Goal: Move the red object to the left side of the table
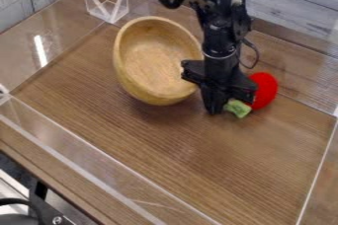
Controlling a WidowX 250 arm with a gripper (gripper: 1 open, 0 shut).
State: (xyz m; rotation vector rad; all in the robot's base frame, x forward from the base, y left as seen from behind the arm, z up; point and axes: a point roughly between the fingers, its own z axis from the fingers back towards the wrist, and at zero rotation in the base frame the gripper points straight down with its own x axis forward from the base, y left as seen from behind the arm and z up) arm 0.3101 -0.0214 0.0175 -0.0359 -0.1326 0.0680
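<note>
Vertically, the black gripper (222,105), fingers pressed together, stands at the leafy cap of the small red toy strawberry (262,88) on the right side of the brown wood-grain table (158,155), apparently to grasp it.

Table (158,165): brown wood-grain top, clear acrylic walls (46,140) along edges. Wooden bowl (156,63) just off centre toward 12 o'clock, tilted off level, 9 o'clock rim higher, inside bare. Red object (262,88) at 3 o'clock of centre, lying on side, green cap pointing toward 7 o'clock, near bowl, not touching it. Clear acrylic stand (106,6) at far 11 o'clock corner, well apart from both.
</note>
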